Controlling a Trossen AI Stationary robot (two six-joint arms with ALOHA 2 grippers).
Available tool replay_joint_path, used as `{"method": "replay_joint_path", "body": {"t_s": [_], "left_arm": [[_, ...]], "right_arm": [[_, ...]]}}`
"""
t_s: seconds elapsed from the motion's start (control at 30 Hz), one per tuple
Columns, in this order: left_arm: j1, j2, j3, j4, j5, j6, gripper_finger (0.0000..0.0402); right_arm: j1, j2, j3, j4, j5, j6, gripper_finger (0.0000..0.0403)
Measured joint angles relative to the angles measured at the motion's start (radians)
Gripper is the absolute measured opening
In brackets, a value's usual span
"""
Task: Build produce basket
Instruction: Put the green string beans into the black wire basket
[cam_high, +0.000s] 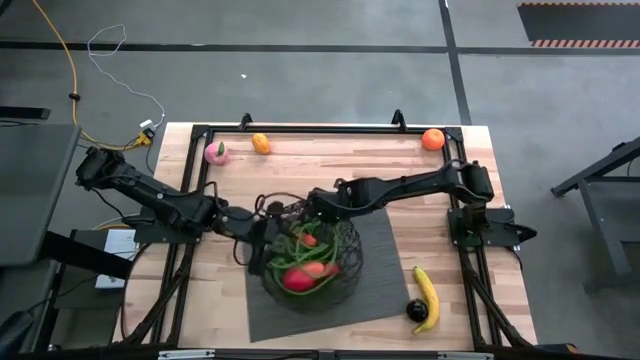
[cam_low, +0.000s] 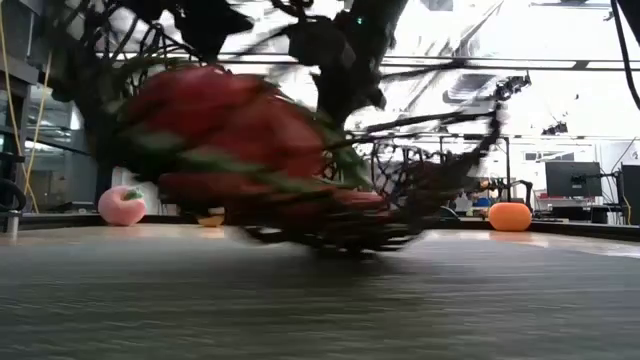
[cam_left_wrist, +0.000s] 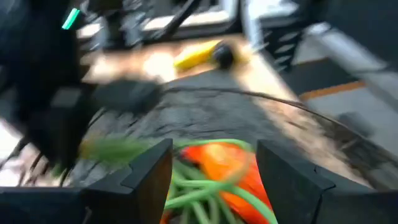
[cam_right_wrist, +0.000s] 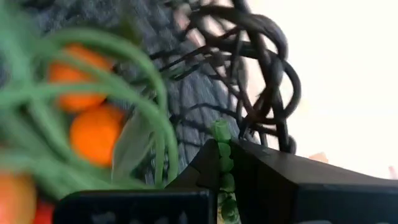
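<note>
One table (cam_high: 420, 180), one dark mat (cam_high: 385, 270), and on it one black wire basket (cam_high: 345, 275), tilted, loaded with green beans (cam_high: 290, 262) and red peppers (cam_high: 300, 280). Two grippers at its rim: left gripper (cam_high: 262, 240) part open at the left side, right gripper (cam_high: 312, 208) pinching a green bean (cam_right_wrist: 222, 162) at the far rim. Outside: one orange, one oval yellow-orange fruit, one pink peach (cam_high: 216, 153), one banana (cam_high: 428, 297), one dark round fruit (cam_high: 417, 311)

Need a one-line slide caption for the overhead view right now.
Both arms reach over the wire basket of peppers and green beans on the mat; banana, peach, orange and an oval yellow-orange fruit wait outside.
</note>
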Motion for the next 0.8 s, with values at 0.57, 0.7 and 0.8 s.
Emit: {"method": "replay_joint_path", "body": {"t_s": [0.57,0.7,0.8], "left_arm": [[0.038,-0.023,-0.001,0.108,0.019,-0.014,0.0220],[0.038,-0.076,-0.001,0.052,0.017,-0.041,0.0220],[0.028,-0.126,-0.001,-0.060,-0.010,-0.065,0.0220]], "right_arm": [[-0.041,0.001,0.003,0.108,-0.067,-0.072,0.0003],[-0.036,0.001,0.079,0.016,-0.074,-0.112,0.0003],[-0.010,-0.022,0.103,-0.030,-0.081,-0.138,0.0003]]}}
